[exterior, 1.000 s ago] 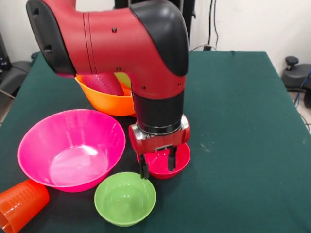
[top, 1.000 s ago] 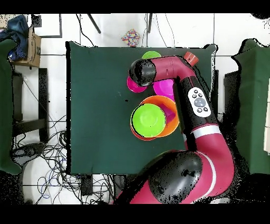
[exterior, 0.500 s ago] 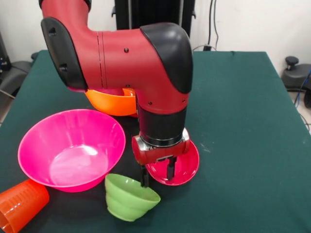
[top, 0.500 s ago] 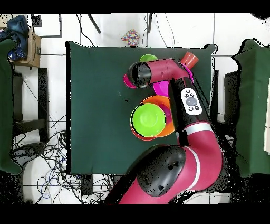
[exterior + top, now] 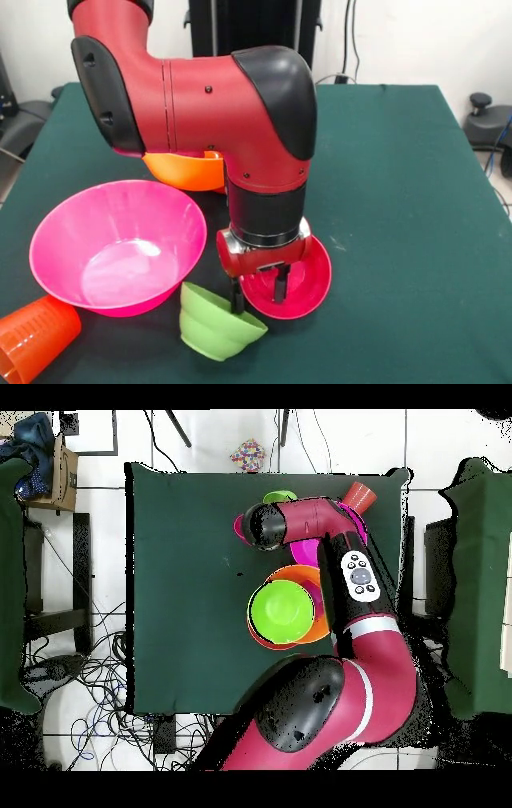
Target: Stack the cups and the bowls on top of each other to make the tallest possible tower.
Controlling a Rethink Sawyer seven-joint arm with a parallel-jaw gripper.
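Note:
My gripper [image 5: 258, 293] hangs low over the table with its fingers apart. The left finger [image 5: 238, 298] presses the rim of the small lime green bowl [image 5: 214, 326], which is tipped on its side. The right finger stands inside the small crimson bowl [image 5: 302, 280], which tilts with its rim between the fingers. The large pink bowl [image 5: 118, 242] sits upright to the left, and an orange cup [image 5: 32, 338] lies at the front left corner. Behind the arm is the tower [image 5: 300, 609]: a medium lime green bowl [image 5: 282, 611] nested in the large orange bowl [image 5: 186, 170].
The arm's red and black body [image 5: 240, 104] hides much of the tower in the front view and covers the gripper in the overhead view. The green table [image 5: 400, 200] stretches bare to the right of the crimson bowl. Its front edge lies close below the small green bowl.
The gripper has come down. The small green bowl has tipped from upright onto its side, and the crimson bowl has tilted up more steeply.

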